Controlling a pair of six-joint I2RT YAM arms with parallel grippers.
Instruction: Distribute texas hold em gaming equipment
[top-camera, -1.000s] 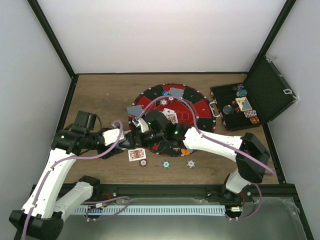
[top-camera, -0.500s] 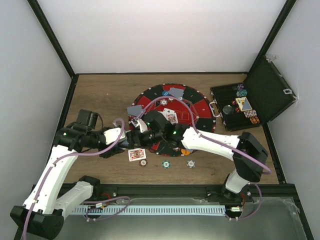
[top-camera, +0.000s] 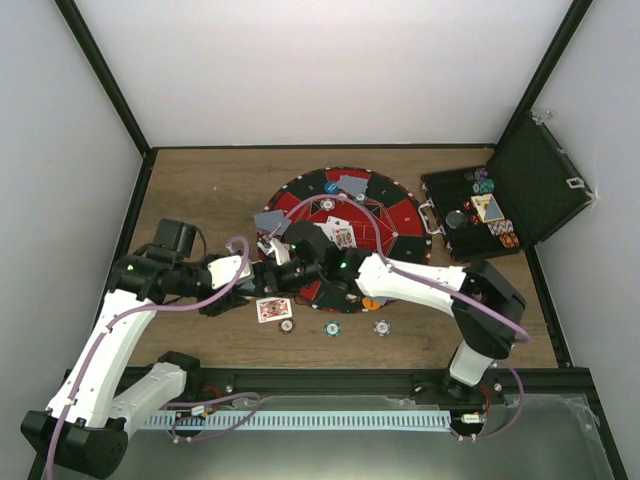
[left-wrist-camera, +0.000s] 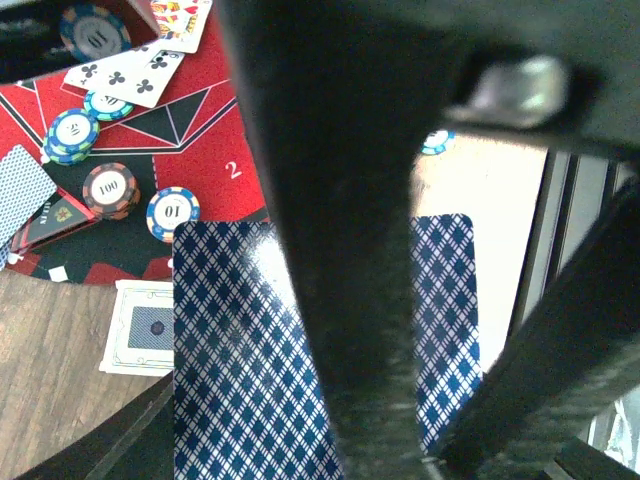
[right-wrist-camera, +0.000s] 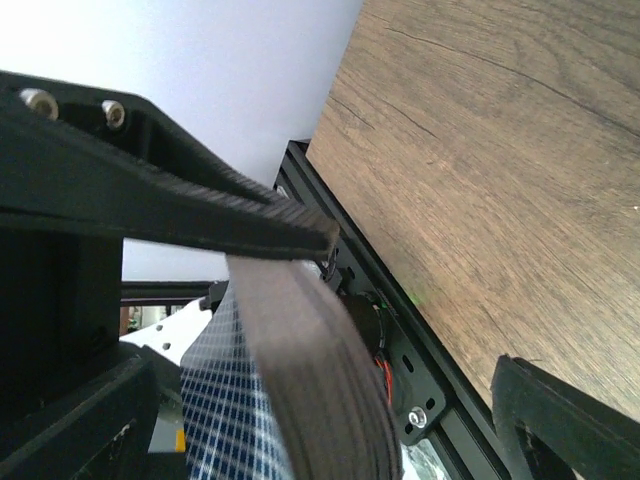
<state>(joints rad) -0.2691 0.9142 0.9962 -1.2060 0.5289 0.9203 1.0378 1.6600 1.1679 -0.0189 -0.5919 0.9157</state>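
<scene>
Two grippers meet over the near-left edge of the round red-and-black felt mat (top-camera: 400, 215). Your left gripper (top-camera: 258, 276) is clamped on a thick stack of playing cards with blue diamond-patterned backs (left-wrist-camera: 240, 350), one dark finger crossing the top card. Your right gripper (top-camera: 283, 252) has its jaws spread wide around the edge of that stack. Its upper finger sits just over the cards, and you cannot tell whether they touch. On the brown wooden table (top-camera: 200, 190), just nearer than the mat, lie a face-up court card (top-camera: 274, 308) and a row of a red chip (top-camera: 287, 325), a teal chip (top-camera: 331, 327) and a pale chip (top-camera: 381, 326). More chips and cards lie on the mat. An open black hinged case (top-camera: 545, 185) stands at the far right.
</scene>
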